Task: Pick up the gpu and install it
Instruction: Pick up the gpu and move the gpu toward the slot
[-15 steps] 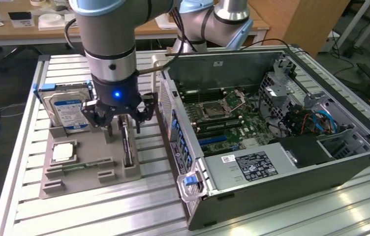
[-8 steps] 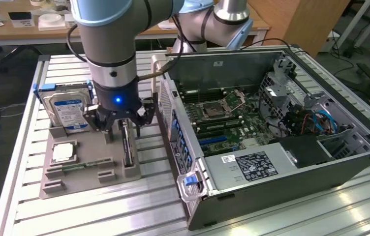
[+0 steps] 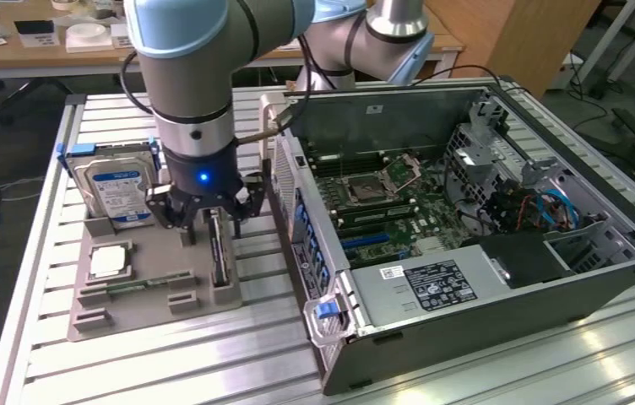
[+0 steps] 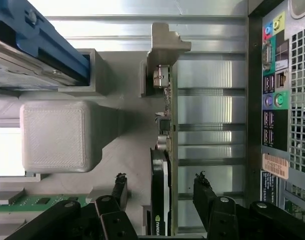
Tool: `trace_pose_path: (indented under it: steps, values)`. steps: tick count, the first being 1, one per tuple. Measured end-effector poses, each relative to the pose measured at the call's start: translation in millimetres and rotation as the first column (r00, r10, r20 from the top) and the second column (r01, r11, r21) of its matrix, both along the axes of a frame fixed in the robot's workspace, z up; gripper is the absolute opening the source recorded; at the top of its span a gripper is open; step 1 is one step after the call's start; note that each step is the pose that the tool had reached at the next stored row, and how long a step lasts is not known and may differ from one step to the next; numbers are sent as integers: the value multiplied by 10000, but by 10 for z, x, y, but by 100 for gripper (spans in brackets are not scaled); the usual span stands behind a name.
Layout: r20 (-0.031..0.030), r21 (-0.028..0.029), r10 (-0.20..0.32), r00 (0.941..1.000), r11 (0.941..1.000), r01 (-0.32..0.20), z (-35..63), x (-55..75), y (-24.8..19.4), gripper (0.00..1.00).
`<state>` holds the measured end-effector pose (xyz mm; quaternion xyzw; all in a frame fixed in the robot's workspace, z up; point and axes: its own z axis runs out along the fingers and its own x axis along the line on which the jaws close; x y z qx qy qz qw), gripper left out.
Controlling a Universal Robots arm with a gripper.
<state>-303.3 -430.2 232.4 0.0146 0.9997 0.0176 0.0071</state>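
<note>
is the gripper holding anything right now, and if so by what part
Nothing is held. The gripper is open, with its fingers on either side of the edge-on gpu and a gap showing on each side.

Black gpu (image 3: 219, 253), grey tray (image 3: 138, 316), silver hdd (image 3: 126, 157) w/ blue-white label (image 3: 122, 192).

Grey-and-blue robot arm (image 3: 188, 84) holds its black gripper (image 3: 210, 226) low over a grey plastic fixture tray (image 3: 138, 319), fingers spread either side of the thin dark gpu card (image 3: 219, 263), which stands on edge in a tray slot. Silver hard drive w/ blue-white label (image 3: 115, 190) stands upright to the exterior view's left of the gripper; open black PC case (image 3: 498, 325) at the exterior view's right.
</note>
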Motion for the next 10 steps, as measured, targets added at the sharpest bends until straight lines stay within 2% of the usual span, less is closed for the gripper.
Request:
trace_pose_path:
  steps: [10]
  values:
    - [0,-38,-88,10000,10000,88,-168,-6,-1,65]
